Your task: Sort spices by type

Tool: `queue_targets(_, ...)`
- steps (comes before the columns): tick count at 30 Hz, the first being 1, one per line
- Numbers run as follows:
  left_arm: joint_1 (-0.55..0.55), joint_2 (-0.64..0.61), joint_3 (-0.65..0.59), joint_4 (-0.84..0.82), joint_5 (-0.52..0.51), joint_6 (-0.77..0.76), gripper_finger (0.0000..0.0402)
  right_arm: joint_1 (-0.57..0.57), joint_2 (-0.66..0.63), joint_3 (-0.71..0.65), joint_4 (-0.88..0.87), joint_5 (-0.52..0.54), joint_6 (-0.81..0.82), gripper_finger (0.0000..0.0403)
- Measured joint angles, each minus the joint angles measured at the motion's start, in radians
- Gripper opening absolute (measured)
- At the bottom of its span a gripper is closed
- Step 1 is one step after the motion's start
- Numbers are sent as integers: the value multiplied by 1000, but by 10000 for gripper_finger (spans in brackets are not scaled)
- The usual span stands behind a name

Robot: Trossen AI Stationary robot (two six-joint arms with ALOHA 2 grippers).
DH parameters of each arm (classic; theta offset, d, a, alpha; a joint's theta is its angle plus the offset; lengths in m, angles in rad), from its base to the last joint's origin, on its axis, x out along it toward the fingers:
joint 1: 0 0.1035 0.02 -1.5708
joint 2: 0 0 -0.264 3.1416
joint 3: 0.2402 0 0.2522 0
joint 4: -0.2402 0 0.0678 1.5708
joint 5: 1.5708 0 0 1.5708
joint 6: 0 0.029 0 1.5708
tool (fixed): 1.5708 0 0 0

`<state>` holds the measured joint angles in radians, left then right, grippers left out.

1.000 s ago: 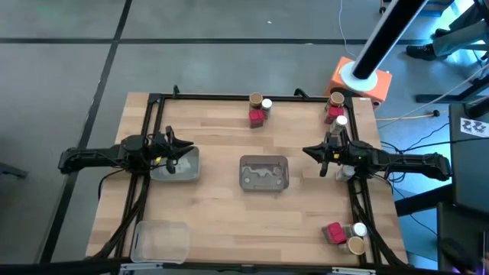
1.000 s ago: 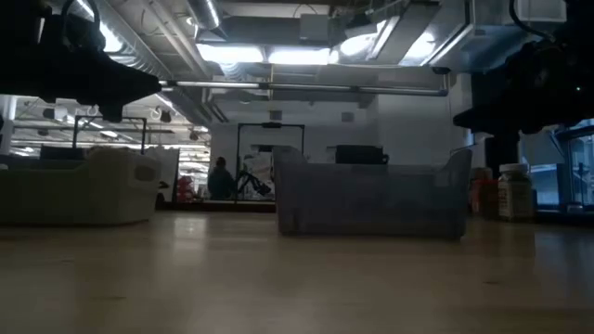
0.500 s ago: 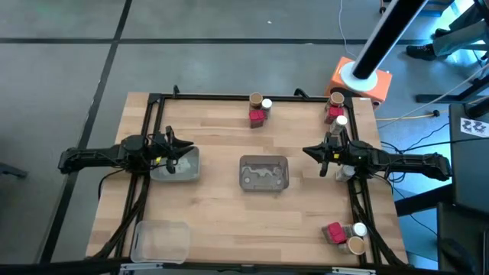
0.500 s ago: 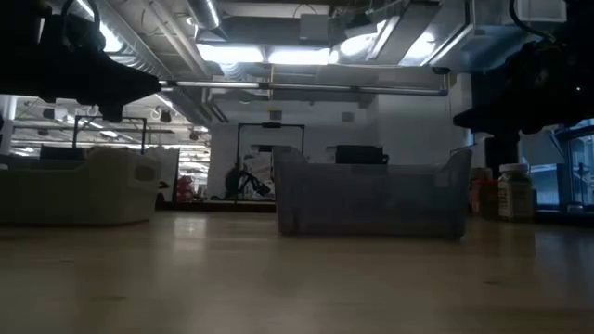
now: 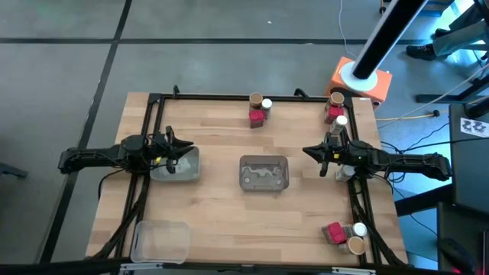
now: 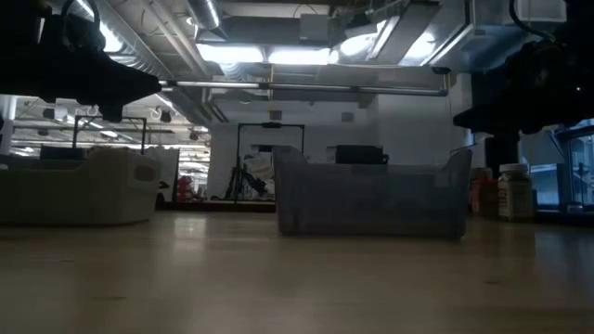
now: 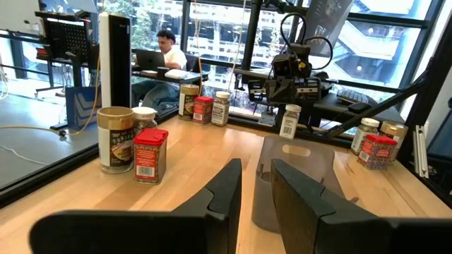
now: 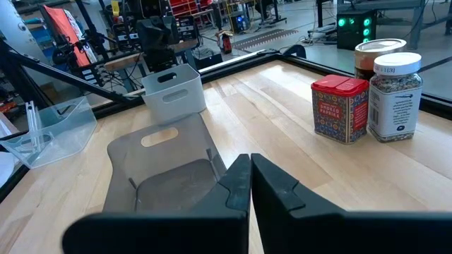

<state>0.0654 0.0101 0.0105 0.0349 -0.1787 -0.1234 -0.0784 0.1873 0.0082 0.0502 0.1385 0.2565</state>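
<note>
Nothing moves since earlier. Your right gripper [image 5: 324, 159], pressed together, empty, sits just beside the white-lid jar [image 5: 341, 121]; left gripper [image 5: 177, 153], slightly parted, hangs over a tray [image 5: 192, 173], farther off.

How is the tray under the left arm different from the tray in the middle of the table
The tray under the left arm sits at the table's left edge, with the left tool over it; the middle tray stands alone at the centre, with no arm above it. The left one looks pale, whitish and opaque in the right wrist view; the middle one is grey and see-through. Both are small handled bins holding no spices.
</note>
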Motion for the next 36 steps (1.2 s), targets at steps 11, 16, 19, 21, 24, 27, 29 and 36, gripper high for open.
queue_targets(11,0,0,0,2,0,36,68,0,0,0,9,0,0,14)
queue_targets(16,0,0,0,24,-1,135,68,0,0,0,33,3,5,14)
queue_targets(19,0,0,0,35,-1,128,68,0,0,0,128,49,2,14)
queue_targets(21,0,0,0,35,-1,122,68,0,0,0,193,81,-12,14)
queue_targets(24,0,0,0,36,-1,141,68,0,0,13,220,111,-60,14)
queue_targets(27,0,0,0,40,-3,151,68,0,15,51,220,184,-108,14)
queue_targets(29,1,0,0,74,-29,170,68,0,29,80,222,270,-153,14)
queue_targets(36,2,-1,0,220,-158,302,68,-1,148,222,151,533,-297,14)
